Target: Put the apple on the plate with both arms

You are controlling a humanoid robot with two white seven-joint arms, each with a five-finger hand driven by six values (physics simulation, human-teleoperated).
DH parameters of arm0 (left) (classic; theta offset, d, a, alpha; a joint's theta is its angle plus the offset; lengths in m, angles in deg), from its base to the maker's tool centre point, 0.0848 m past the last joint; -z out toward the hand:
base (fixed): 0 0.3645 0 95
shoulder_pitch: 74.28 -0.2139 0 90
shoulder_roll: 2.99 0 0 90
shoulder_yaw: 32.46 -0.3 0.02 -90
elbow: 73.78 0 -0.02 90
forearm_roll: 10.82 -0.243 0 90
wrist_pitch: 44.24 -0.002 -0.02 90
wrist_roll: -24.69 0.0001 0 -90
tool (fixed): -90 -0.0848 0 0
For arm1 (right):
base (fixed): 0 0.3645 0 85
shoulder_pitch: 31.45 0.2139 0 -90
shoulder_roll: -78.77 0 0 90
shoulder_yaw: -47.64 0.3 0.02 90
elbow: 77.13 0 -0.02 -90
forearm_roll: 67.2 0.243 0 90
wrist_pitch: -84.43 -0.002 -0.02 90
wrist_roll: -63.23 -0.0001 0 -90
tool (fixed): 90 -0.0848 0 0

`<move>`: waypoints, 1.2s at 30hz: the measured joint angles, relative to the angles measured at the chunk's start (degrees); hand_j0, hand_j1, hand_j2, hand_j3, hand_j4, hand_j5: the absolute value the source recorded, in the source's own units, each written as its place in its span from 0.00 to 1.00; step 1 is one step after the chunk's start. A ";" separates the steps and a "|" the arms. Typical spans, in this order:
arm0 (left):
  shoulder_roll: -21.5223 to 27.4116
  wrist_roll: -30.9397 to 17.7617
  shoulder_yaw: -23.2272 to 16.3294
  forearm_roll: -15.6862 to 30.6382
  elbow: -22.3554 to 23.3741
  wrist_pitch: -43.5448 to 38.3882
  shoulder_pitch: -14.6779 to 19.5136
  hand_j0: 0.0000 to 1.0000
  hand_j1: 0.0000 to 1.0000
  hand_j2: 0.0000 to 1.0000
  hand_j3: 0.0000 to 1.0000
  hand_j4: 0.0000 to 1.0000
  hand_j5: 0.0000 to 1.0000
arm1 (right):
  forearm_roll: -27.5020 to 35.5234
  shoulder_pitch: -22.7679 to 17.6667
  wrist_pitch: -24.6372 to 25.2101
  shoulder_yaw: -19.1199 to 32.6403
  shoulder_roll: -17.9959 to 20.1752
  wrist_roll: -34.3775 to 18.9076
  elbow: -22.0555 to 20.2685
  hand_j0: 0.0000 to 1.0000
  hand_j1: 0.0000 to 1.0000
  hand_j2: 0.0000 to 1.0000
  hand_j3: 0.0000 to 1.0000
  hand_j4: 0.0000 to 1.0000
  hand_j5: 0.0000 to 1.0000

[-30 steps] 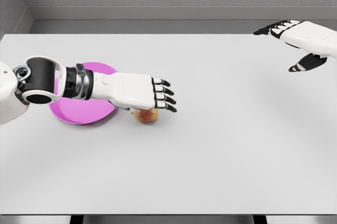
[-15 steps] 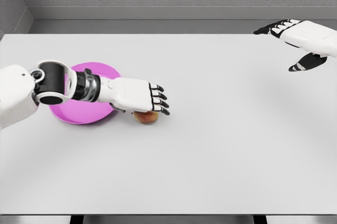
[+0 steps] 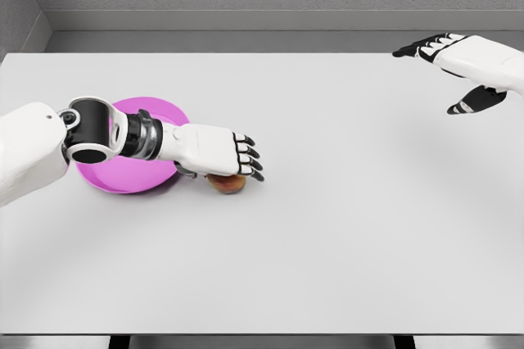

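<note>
Apple (image 3: 227,184): reddish-yellow, on the white tabletop (image 3: 327,234), just right of the plate, not on it. Only its lower front edge shows; the rest is covered by the left robot hand.

Left robot hand (image 3: 214,151): lies palm-down over the apple, black-tipped fingers (image 3: 250,162) curled forward and down past the fruit's top. Whether they actually clamp the apple can't be told from this angle. Wrist and forearm cross above the plate, w/ the arm entering from the lower left.

Plate (image 3: 123,181): magenta, round, flat on the tabletop at left; its middle is hidden by the left forearm, rim visible above and below the arm.

Right robot hand (image 3: 463,66): far upper right, well apart from apple and plate, raised above the tabletop. Fingers extended toward the left, thumb spread below them, holding nothing.

Background: grey wall behind the tabletop's far edge.
</note>
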 measured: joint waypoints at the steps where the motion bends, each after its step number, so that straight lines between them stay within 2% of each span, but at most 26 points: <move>1: -0.01 0.00 0.00 -0.19 0.12 0.00 0.00 1.00 1.00 1.00 1.00 1.00 1.00 | 0.00 0.00 0.00 0.00 0.00 0.00 -0.01 1.00 1.00 1.00 1.00 1.00 1.00; 3: -0.02 0.02 -0.01 -0.52 0.31 0.00 0.00 1.00 1.00 1.00 1.00 1.00 1.00 | 0.00 0.00 0.00 0.00 0.00 0.00 -0.02 1.00 1.00 1.00 1.00 1.00 1.00; 7: 0.03 0.01 -0.20 -0.89 0.41 0.00 -0.09 0.83 0.83 0.83 0.83 0.83 0.83 | 0.00 0.00 0.00 0.00 0.03 0.00 -0.05 1.00 1.00 1.00 1.00 1.00 1.00; 13: 0.17 0.07 -0.57 -1.03 0.02 -0.02 -0.18 0.72 0.72 0.72 0.72 0.72 0.72 | 0.00 -0.09 0.00 0.00 0.08 0.00 -0.05 1.00 1.00 1.00 1.00 1.00 1.00; 16: 0.22 0.12 -0.53 -0.89 -0.10 -0.12 -0.18 0.60 0.60 0.60 0.60 0.60 0.60 | 0.00 -0.09 0.00 0.00 0.08 0.00 -0.05 1.00 1.00 1.00 1.00 1.00 1.00; 18: 0.26 0.19 -0.52 -0.91 -0.14 -0.11 -0.18 0.58 0.58 0.58 0.58 0.58 0.58 | 0.00 -0.09 0.00 0.00 0.09 0.00 -0.05 1.00 1.00 1.00 1.00 1.00 1.00; 22: 0.31 0.25 -0.51 -0.89 -0.14 -0.09 -0.09 0.46 0.46 0.46 0.46 0.46 0.46 | 0.00 -0.09 0.00 0.00 0.09 0.00 -0.05 1.00 1.00 1.00 1.00 1.00 1.00; 25: 0.30 0.24 -0.49 -0.85 -0.12 -0.07 -0.09 0.43 0.43 0.43 0.43 0.43 0.43 | 0.00 -0.18 0.00 0.00 0.09 0.00 -0.05 1.00 1.00 1.00 1.00 1.00 1.00; 28: 0.27 0.24 -0.38 -0.84 -0.11 -0.03 -0.09 0.34 0.34 0.34 0.34 0.34 0.34 | 0.00 -0.18 0.00 0.00 0.13 0.00 -0.05 1.00 1.00 1.00 1.00 1.00 1.00; 31: 0.27 0.19 -0.18 -0.70 -0.11 -0.03 -0.18 0.16 0.16 0.16 0.16 0.16 0.16 | 0.00 -0.18 0.00 0.00 0.13 0.00 -0.05 1.00 1.00 1.00 1.00 1.00 1.00; 36: 0.33 0.26 0.43 0.16 -0.41 -0.05 -0.26 0.05 0.05 0.05 0.05 0.05 0.05 | 0.00 -0.18 0.00 0.00 0.10 0.00 -0.05 1.00 1.00 1.00 1.00 1.00 1.00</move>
